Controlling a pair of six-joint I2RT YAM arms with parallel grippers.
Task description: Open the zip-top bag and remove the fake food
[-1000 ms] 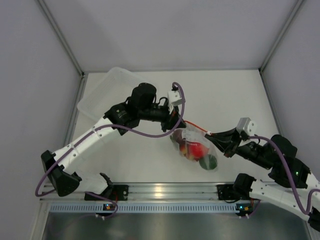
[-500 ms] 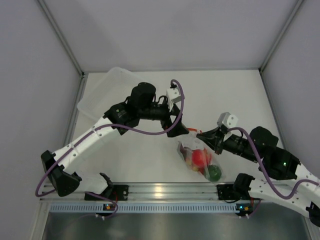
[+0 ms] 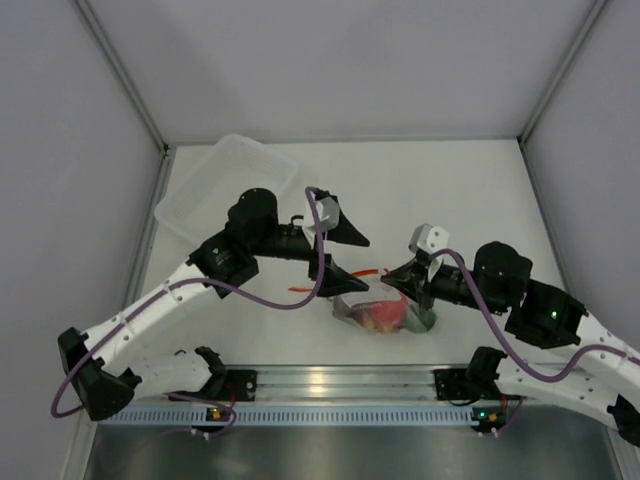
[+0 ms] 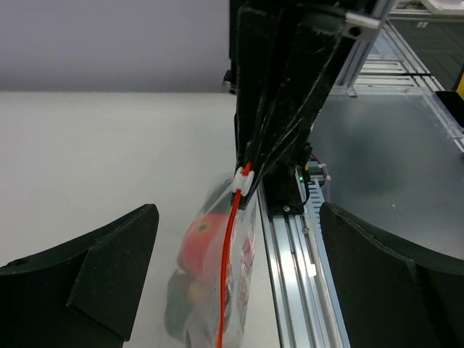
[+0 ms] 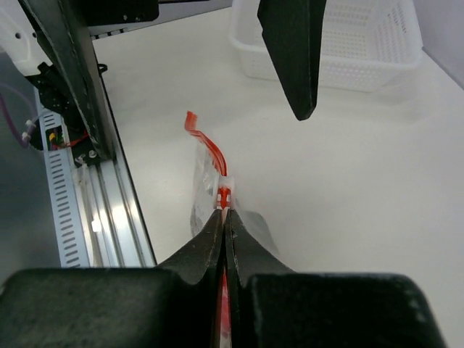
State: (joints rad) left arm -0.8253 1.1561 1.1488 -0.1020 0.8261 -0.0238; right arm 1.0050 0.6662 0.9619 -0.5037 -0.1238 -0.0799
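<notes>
Pressed tight together at the right gripper, pinching the orange-red zip strip right at its white slider. Sprung wide open a moment ago at the left gripper; holding nothing now, the strip's freed end still reaching back past the fingertips. No longer stretching the zip-top bag between two arms: hanging it from the right pinch alone, sagging toward the table near the front rail. Still keeping the fake food inside, red tomato foremost. Cannot tell whether the mouth gapes. Probably calls for a fresh left grasp on a lip. Well apart from the translucent tub, far left.
</notes>
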